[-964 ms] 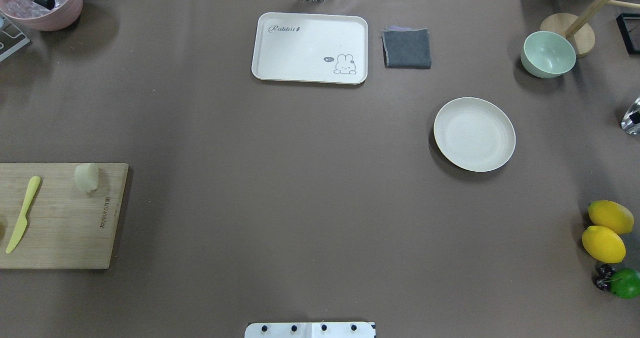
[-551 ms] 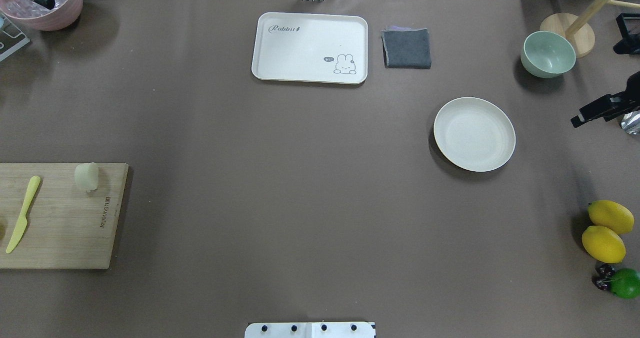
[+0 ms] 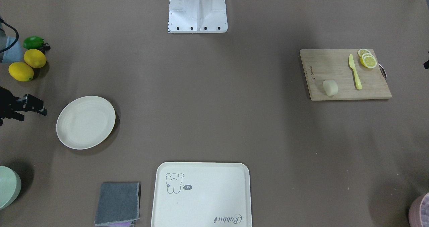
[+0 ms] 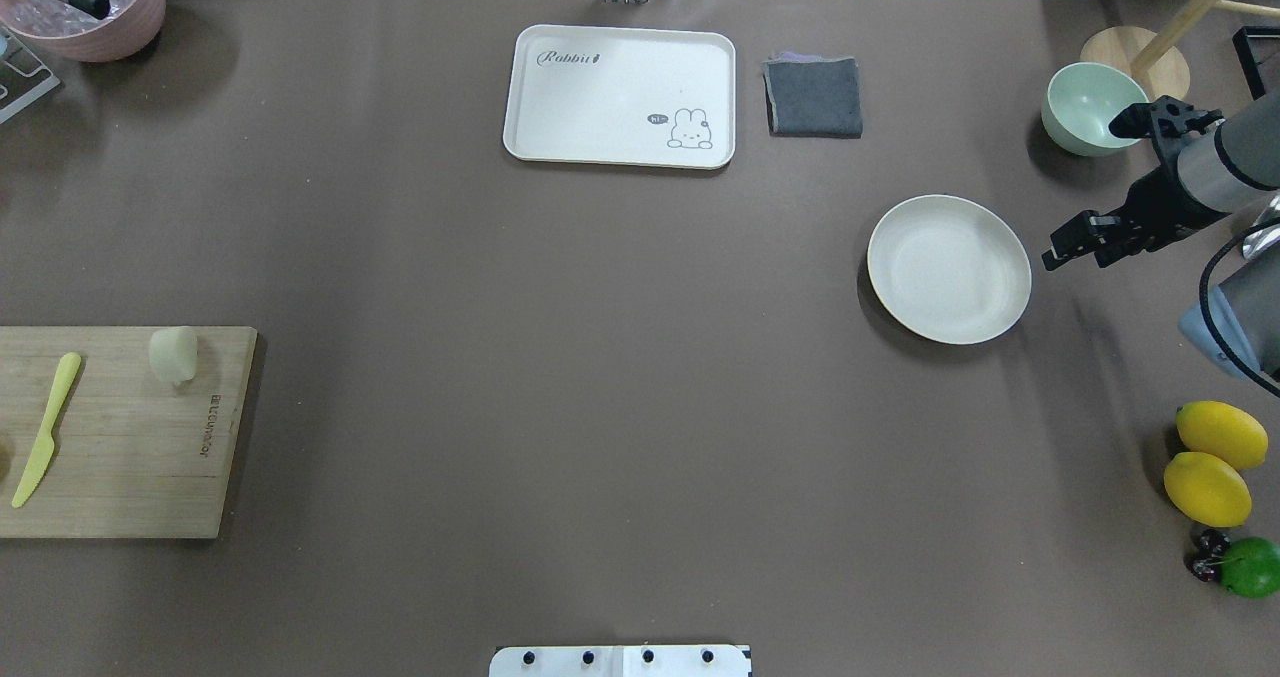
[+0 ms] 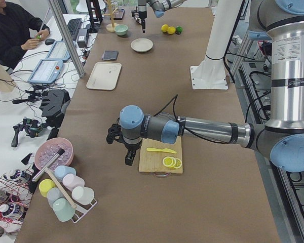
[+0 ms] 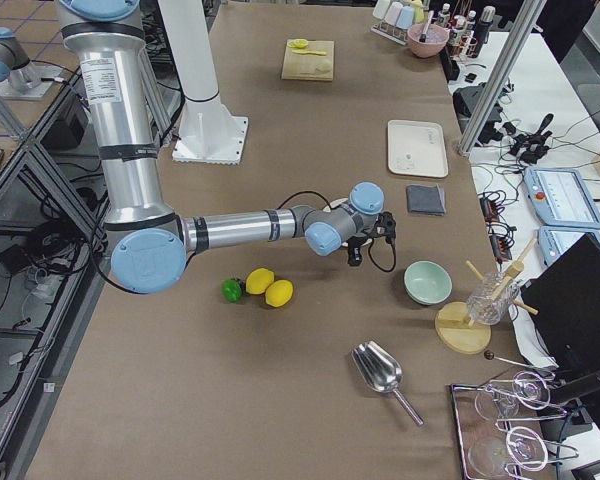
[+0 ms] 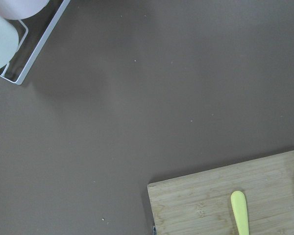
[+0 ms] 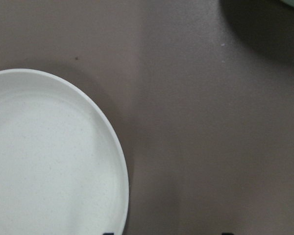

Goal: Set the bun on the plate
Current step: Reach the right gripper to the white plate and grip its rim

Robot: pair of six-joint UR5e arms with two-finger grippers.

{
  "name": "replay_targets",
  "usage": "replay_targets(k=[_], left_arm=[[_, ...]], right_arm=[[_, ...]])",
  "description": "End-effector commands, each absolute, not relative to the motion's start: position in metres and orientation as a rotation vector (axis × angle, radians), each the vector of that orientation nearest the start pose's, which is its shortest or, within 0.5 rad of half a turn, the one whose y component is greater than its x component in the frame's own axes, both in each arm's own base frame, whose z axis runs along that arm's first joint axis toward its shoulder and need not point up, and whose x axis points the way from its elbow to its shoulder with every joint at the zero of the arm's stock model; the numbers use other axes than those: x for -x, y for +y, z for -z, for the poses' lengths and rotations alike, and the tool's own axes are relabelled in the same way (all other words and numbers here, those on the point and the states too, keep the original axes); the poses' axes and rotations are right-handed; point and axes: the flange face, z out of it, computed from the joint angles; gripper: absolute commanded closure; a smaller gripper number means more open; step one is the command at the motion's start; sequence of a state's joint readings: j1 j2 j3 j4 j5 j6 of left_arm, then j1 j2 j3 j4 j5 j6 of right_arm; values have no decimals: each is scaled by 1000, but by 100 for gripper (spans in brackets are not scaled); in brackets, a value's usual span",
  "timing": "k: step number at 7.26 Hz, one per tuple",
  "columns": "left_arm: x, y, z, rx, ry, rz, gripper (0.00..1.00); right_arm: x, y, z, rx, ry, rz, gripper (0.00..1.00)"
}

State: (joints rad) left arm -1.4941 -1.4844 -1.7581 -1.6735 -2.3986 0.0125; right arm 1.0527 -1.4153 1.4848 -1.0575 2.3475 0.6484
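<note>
The bun (image 4: pixel 173 354) is a small pale lump lying on the far right corner of the wooden cutting board (image 4: pixel 130 457) at the table's left; it also shows in the front view (image 3: pixel 330 87). The round cream plate (image 4: pixel 948 269) sits right of centre with nothing on it. My right gripper (image 4: pixel 1062 245) hovers just right of the plate's rim, open and holding nothing; the right wrist view looks down on the plate's edge (image 8: pixel 49 156). My left gripper (image 5: pixel 127 159) hangs beside the board's outer end, far from the bun, holding nothing, and I cannot tell whether it is open.
A rabbit tray (image 4: pixel 620 95) and a folded grey cloth (image 4: pixel 814 97) lie at the back. A mint bowl (image 4: pixel 1095 107) stands behind the right gripper. Two lemons (image 4: pixel 1215 462) and a lime (image 4: pixel 1250 567) sit at the right edge. A yellow knife (image 4: pixel 45 427) and lemon slices (image 3: pixel 368 59) share the board.
My right arm has come in from the right edge and its gripper now hangs close to the plate's right rim. The bun and the plate have not moved.
</note>
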Motion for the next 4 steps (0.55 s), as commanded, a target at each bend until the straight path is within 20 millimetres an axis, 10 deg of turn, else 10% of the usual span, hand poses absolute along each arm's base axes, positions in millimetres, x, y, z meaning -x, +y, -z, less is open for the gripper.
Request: replay_targets(k=[1,4], left_arm=[[24,-468,-594,-164,829,-168,2],[24,-467,-596,-158,830,-163,2]], right_arm=[[263,-534,-560,-41,-906,104,50],[267,-534,-558,-39,-908,110,100]])
